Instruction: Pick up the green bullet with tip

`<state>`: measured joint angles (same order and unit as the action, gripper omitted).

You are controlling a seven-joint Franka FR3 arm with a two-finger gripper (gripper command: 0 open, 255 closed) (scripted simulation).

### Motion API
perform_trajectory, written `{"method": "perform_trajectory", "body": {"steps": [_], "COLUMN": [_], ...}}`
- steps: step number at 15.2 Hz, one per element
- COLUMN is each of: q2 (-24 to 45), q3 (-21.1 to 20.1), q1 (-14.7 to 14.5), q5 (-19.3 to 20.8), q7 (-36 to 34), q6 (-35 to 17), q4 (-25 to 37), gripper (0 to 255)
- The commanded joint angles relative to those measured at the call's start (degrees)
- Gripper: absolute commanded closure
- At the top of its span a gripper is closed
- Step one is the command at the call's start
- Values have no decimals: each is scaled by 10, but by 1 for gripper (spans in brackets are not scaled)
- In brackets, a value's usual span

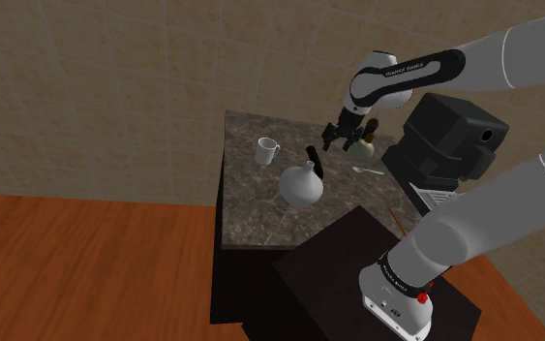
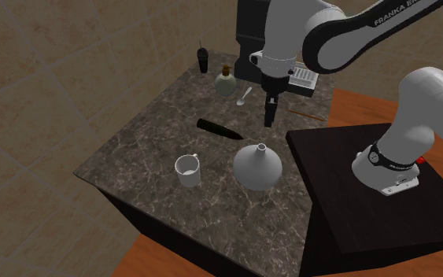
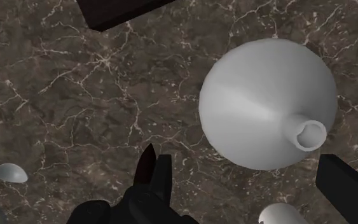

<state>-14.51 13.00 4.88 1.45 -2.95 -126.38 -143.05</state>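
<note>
The bullet (image 2: 219, 128) is a slim, dark, almost black thing that lies flat on the marble table top (image 2: 149, 149), between the white mug and the spoon. The shoulder view shows the bullet (image 1: 314, 155) just behind the white vase. My gripper (image 2: 271, 120) hangs above the table, off the bullet's end nearest the stand and apart from it. In the wrist view the gripper (image 3: 155, 167) is open, its fingers wide apart with nothing held between them, over bare marble beside the vase. The shoulder view has the gripper (image 1: 341, 143) above the table's far side.
A white round vase (image 2: 257, 165) stands close to the gripper, and a white mug (image 2: 186, 169) beyond the bullet. A spoon (image 2: 245, 96), a pale round bottle (image 2: 226, 81) and a black cup (image 2: 203, 59) sit toward the back. A black coffee machine (image 1: 449, 136) is beside the stand (image 2: 369, 197).
</note>
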Motion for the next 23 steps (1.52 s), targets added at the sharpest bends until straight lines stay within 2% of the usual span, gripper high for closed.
{"method": "perform_trajectory", "body": {"steps": [1,6,11,17,21,23], "q2": [38,146,257,386,465,478], "q3": [9,28,33,19,6,1], "q1": [3,11,30,71,101,105], "q5": [-6,-39,-91,-151,-177,-182], "q7": [7,38,78,120,136,140], "q6": [-33,-112,-171,-216,-231,-242], "q4": [11,51,110,204,275,278], "gripper": [0,0,0,0,0,0]}}
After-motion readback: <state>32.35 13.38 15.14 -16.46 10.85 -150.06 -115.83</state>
